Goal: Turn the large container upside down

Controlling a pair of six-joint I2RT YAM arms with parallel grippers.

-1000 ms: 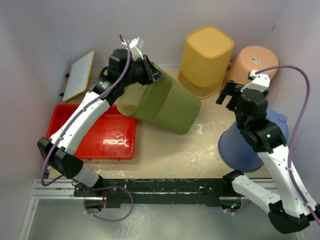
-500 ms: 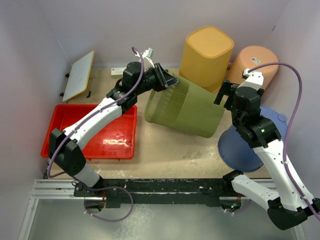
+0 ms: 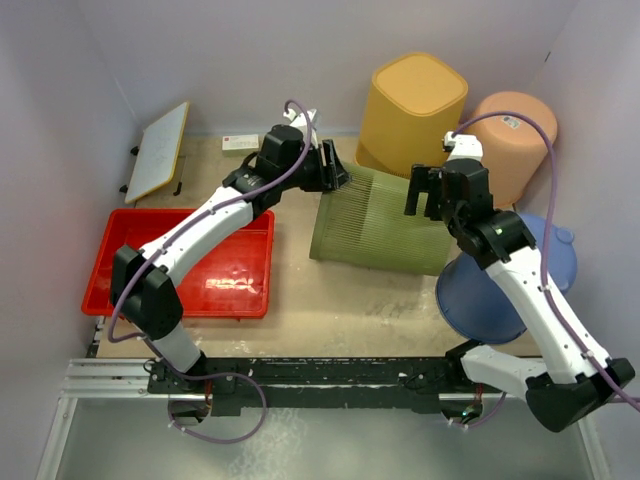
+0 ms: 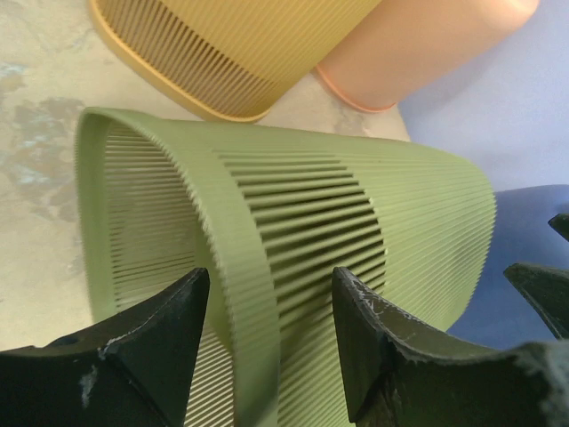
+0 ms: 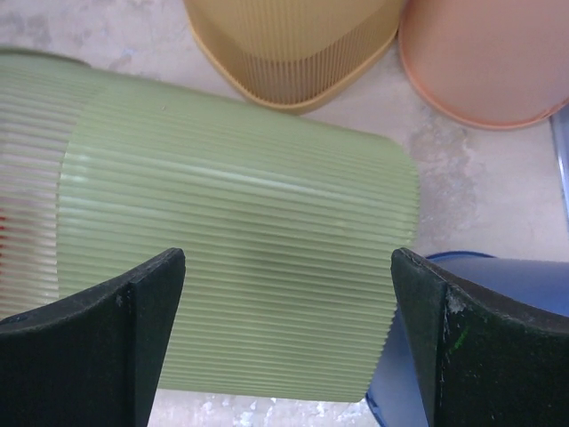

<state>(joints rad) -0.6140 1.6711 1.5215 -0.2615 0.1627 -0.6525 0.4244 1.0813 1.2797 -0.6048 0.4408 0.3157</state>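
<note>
Nearest to me, the red tray [image 3: 240, 250] lies on the L side of the table [image 3: 330, 300]. The L arm crosses over it and hides part of its far rim. On the R side the blue tub [image 3: 465, 300] sits under the R arm, which covers approx. half of it, so I cannot say which way up it stands.

Mid table, the green bin [image 3: 375, 230] lies on its side, mouth to the L, base to the R, just beside the blue tub. If base and tub touch I cannot tell, because in the top view the R arm covers that corner.

The L gripper [image 3: 338, 170] is at the far part of the mouth rim. In the L wrist view its jaws are about half closed astride the rim but don't grip it, w/ one finger [image 4: 151, 347] inside the bin and the other outside. The finger roots are cut off at the bottom edge.

The R gripper [image 3: 422, 192] hovers over the bin's ribbed side near the base, jaws spread wide, nothing between them. How high above, I cannot judge.

Far side: the yellow bin [image 3: 415, 110] and the orange tub [image 3: 520, 130] both stand mouth down behind the green bin. A white board [image 3: 160, 150] is at the far L wall. A small white item beside it is too small to make out.
</note>
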